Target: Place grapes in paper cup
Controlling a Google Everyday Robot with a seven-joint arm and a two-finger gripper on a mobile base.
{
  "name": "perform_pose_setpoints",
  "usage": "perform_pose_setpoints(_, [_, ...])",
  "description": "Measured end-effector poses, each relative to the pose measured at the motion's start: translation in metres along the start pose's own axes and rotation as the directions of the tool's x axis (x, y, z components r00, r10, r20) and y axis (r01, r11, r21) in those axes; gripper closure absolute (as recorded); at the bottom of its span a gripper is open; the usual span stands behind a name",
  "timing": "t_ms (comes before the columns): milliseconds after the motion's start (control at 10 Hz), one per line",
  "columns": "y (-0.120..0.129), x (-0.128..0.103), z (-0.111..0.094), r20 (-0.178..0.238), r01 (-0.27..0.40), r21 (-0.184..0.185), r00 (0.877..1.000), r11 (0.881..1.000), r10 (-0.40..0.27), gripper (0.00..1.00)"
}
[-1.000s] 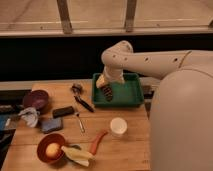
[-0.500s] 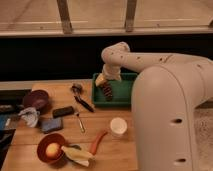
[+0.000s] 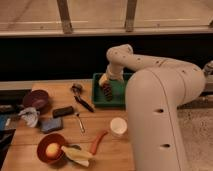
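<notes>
My gripper (image 3: 106,86) is at the back of the table, pointing down into the left part of the green tray (image 3: 118,101). A dark reddish-purple elongated bunch, the grapes (image 3: 107,92), is below the gripper's tip on the tray floor. It is not held but lying in the tray. The white paper cup (image 3: 118,126) stands upright on the wooden table, in front of the tray and apart from the gripper. My arm hides the tray's right side.
An orange carrot (image 3: 97,141) lies left of the cup. A dark red bowl (image 3: 51,148) with a yellow fruit and a banana (image 3: 76,154) sit front left. Another red bowl (image 3: 36,98), black utensil (image 3: 80,97), fork (image 3: 80,122), blue sponge (image 3: 51,124) lie left.
My arm's big white body has swung left and fills more of the right side. The gripper has stayed over the green tray's left part.
</notes>
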Motion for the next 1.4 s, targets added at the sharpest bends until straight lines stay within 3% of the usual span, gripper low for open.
perform_pose_setpoints(200, [0.002,-0.001,0.001,0.001,0.006,0.002,1.0,1.0,-0.006,0.2])
perform_pose_setpoints(300, [0.004,-0.002,0.005,0.001,0.003,-0.015,1.0,1.0,-0.003,0.2])
perform_pose_setpoints(800, [0.019,-0.024,0.066,-0.019,0.04,-0.141,0.999,0.989,-0.043,0.2])
perform_pose_setpoints(1400, [0.009,-0.034,0.094,-0.05,0.043,-0.171,0.997,0.984,-0.053,0.2])
